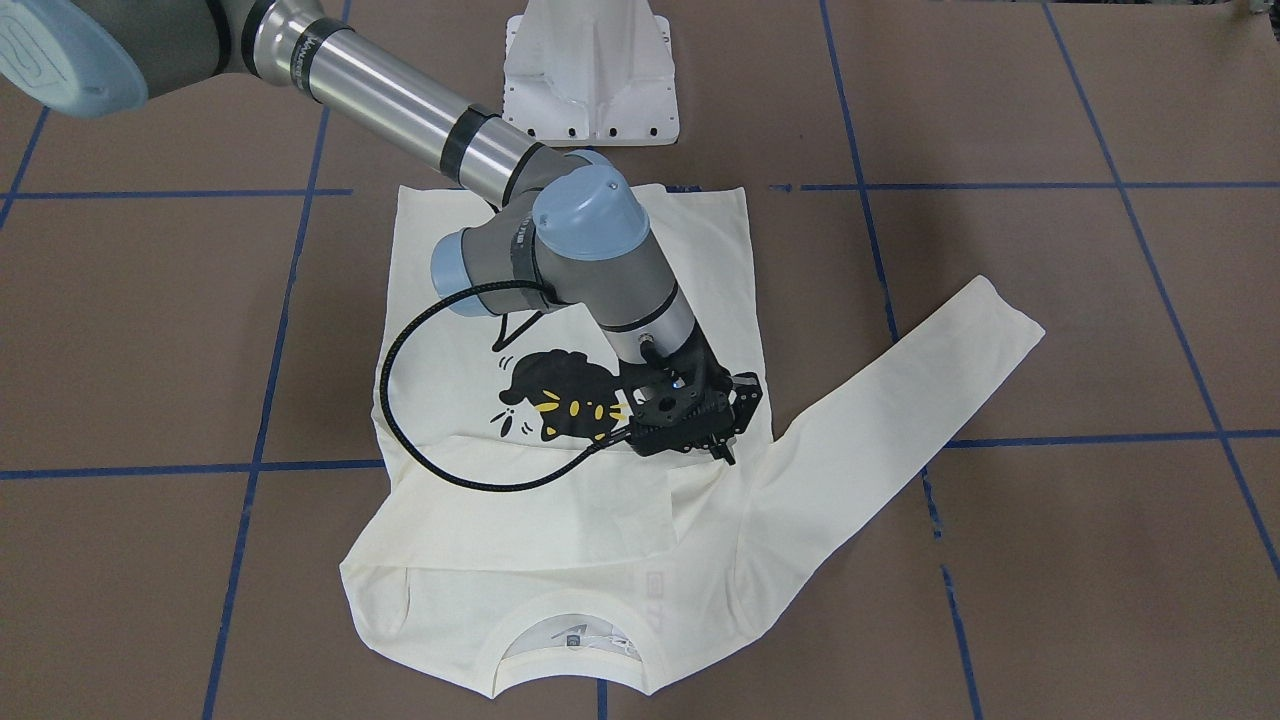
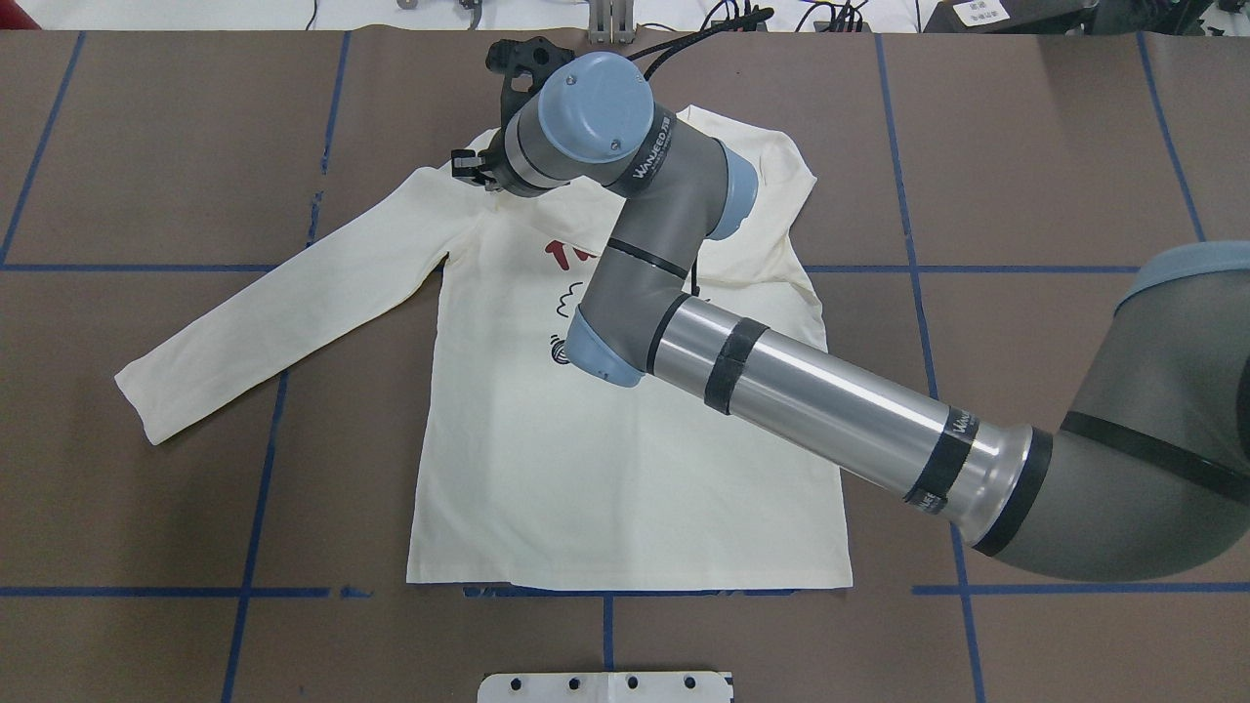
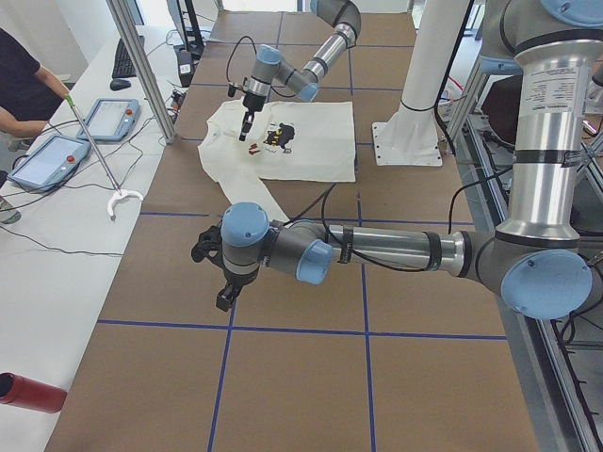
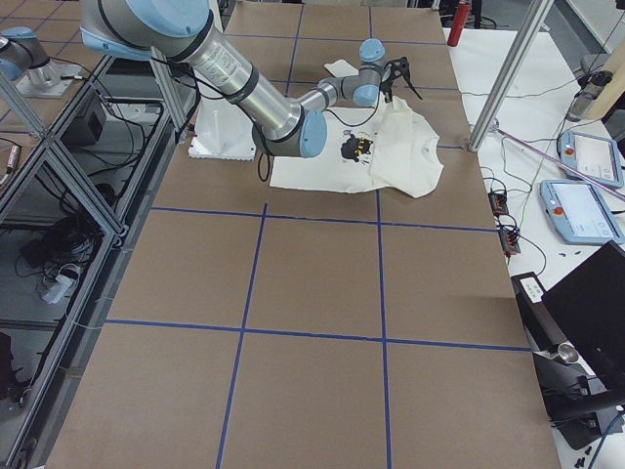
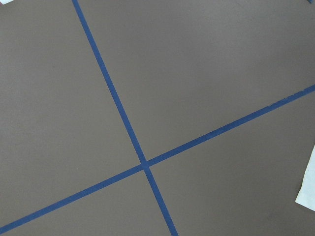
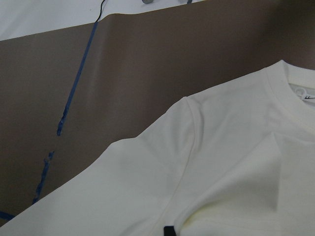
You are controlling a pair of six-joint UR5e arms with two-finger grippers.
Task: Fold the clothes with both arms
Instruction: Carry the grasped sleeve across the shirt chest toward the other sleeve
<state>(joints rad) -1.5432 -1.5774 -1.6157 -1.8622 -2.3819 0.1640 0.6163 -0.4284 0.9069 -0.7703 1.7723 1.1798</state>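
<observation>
Left gripper (image 3: 224,297): hangs over bare table (image 5: 197,73) near a cross of blue tape (image 5: 123,123), well apart from the garment's body; it shows only from the table's end, so I cannot tell whether its jaws are spread or pressed together.

T-shirt (image 2: 625,469): flat on the table, print side up, hem toward my base and collar (image 1: 570,610) away from it; left sleeve (image 2: 283,312) lies straight out at a slant, unfolded; right sleeve (image 1: 540,510) lies across the chest, just collar-side of the cat print (image 1: 565,395).

Right gripper (image 2: 471,173): reaches across the body and sits just over the left shoulder, where the sleeve joins; its wrist view shows one black fingertip (image 6: 169,231) low over the cloth; no cloth visibly pinched; nearly closed, just starting to open.

Judgement: the step in hand is the right sleeve, still being laid across; the left sleeve and the body folds are to come. To do the left sleeve well:
- Bring the left gripper to the cuff and pinch it squarely.
- Let the right gripper pin the shoulder seam as a hinge.
- Lift only enough to clear; carry the sleeve in an arc across the chest; lay it along the right sleeve, edges parallel.
- Release only once it lies flat.

Main risk: dragging the body askew.
</observation>
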